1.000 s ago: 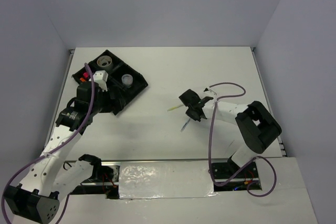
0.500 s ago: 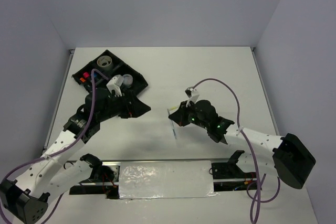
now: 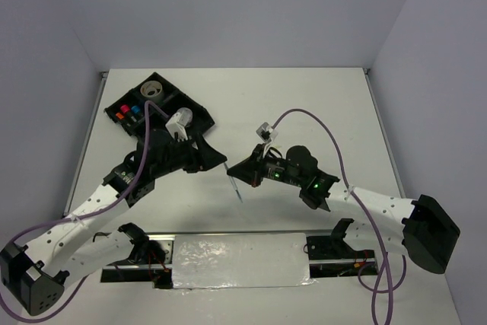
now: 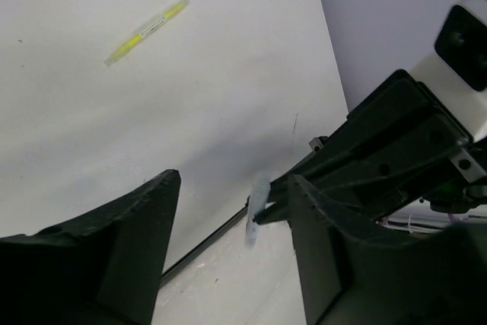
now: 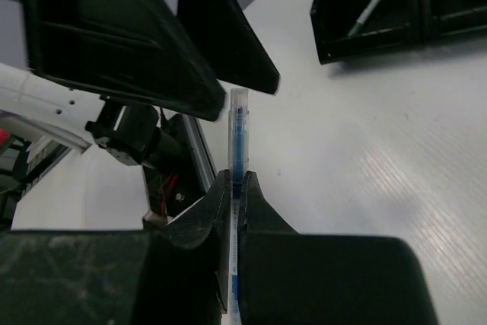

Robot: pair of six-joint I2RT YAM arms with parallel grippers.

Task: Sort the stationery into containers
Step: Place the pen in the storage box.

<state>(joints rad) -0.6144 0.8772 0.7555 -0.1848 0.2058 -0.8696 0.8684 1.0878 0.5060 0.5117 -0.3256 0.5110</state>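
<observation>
My right gripper (image 3: pixel 235 176) is shut on a thin clear pen with blue inside (image 3: pixel 238 190), held above the table; its tip sticks out past the jaws in the right wrist view (image 5: pixel 238 131). My left gripper (image 3: pixel 215 159) is open and empty, just left of that pen, which shows blurred between its fingers (image 4: pixel 257 209). A yellow-green pen (image 4: pixel 146 32) lies on the table. The black tray (image 3: pixel 171 100) at the far left holds a greyish tape ring (image 3: pixel 151 90), a clear roll (image 3: pixel 185 117) and the highlighters (image 3: pixel 129 110). Another pen (image 5: pixel 373 5) lies in a tray compartment.
The two grippers are close together near the table's middle front. A silver taped strip (image 3: pixel 240 260) and the arm bases run along the near edge. Grey walls enclose the table on three sides.
My right gripper has swung left and up with the pen. My left gripper has moved right, away from the tray, and now sits next to the right gripper.
</observation>
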